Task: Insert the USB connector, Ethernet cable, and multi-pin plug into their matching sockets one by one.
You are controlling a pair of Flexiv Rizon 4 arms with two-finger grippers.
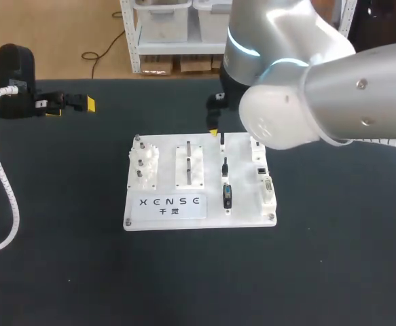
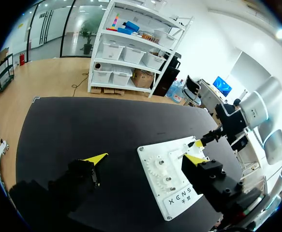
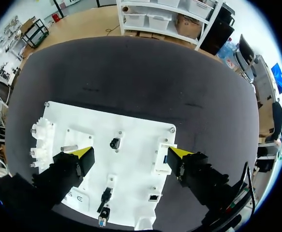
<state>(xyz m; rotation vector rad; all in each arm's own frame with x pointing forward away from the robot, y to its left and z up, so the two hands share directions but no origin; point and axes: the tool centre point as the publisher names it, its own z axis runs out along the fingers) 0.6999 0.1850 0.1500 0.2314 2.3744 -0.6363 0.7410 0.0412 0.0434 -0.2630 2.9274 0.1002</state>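
The head camera looks down from above and behind on the whole table (image 1: 62,272), the left wrist camera views the white board (image 2: 155,154) obliquely from well aside, and the right wrist camera faces down close above it, so all three share that board.

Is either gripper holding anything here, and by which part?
Nothing is held: the left gripper and right gripper are both open and empty.
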